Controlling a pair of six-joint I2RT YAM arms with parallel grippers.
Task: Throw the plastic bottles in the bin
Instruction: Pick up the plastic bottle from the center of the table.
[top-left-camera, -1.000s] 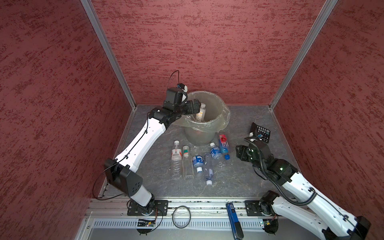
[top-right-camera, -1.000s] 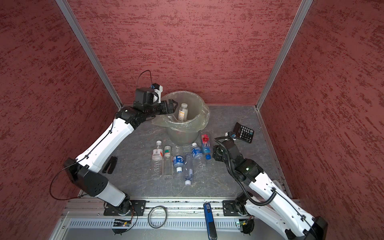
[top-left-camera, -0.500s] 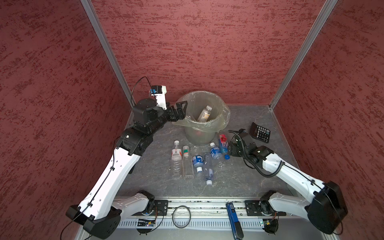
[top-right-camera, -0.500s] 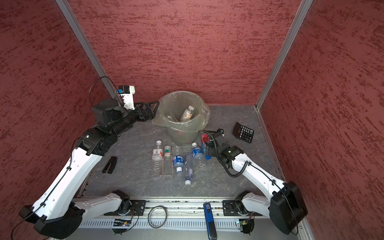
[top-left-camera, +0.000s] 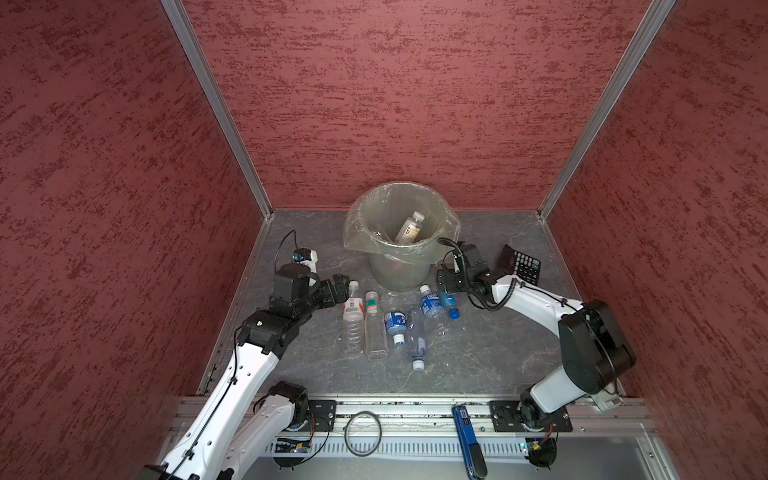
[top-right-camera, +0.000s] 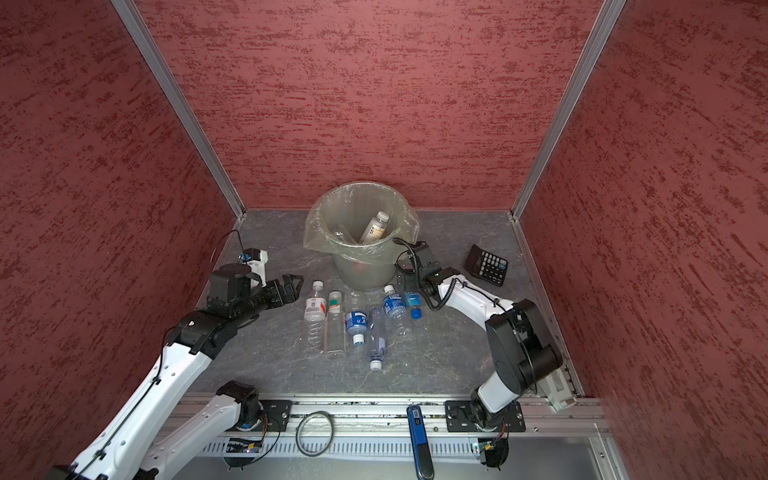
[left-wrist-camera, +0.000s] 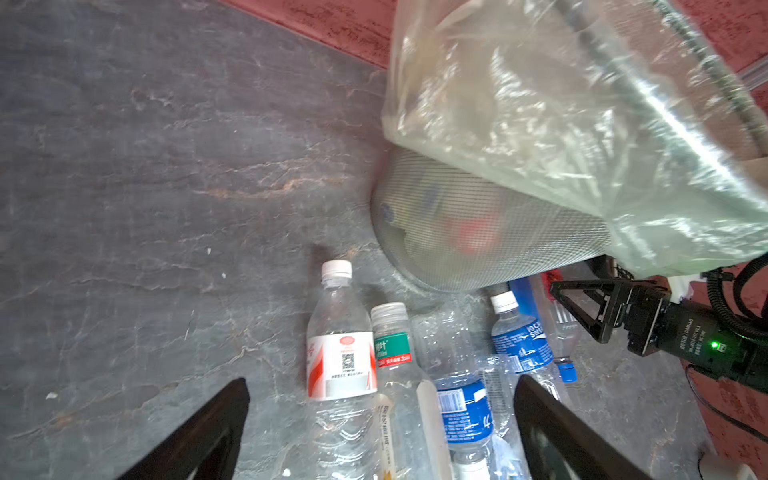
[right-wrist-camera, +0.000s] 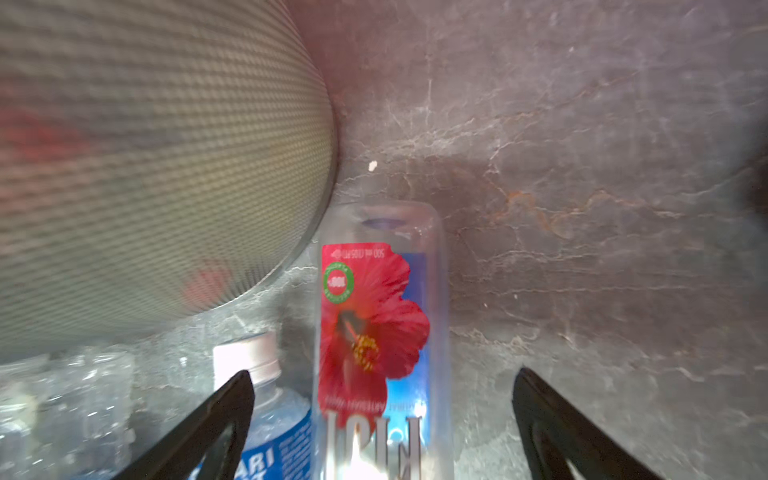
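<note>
your right gripper (right-wrist-camera: 382, 372) is spread wide, empty, straddling the flower-label bottle (right-wrist-camera: 374, 324), which lies flat at about 5 o'clock of the bin (top-left-camera: 399, 270) in a top view, long axis running straight out between the fingers (right-wrist-camera: 235, 395), far nearer than your left arm.

Six loose bottles (top-left-camera: 353, 316), one bin (top-left-camera: 399, 270), one calculator (top-left-camera: 524, 266)

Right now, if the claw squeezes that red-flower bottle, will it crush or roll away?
The red-flower bottle looks clear and empty, so probably light. Its body seems flat-sided, lying on the table, so it likely won't roll far. Thin plastic may dent under a squeeze.
</note>
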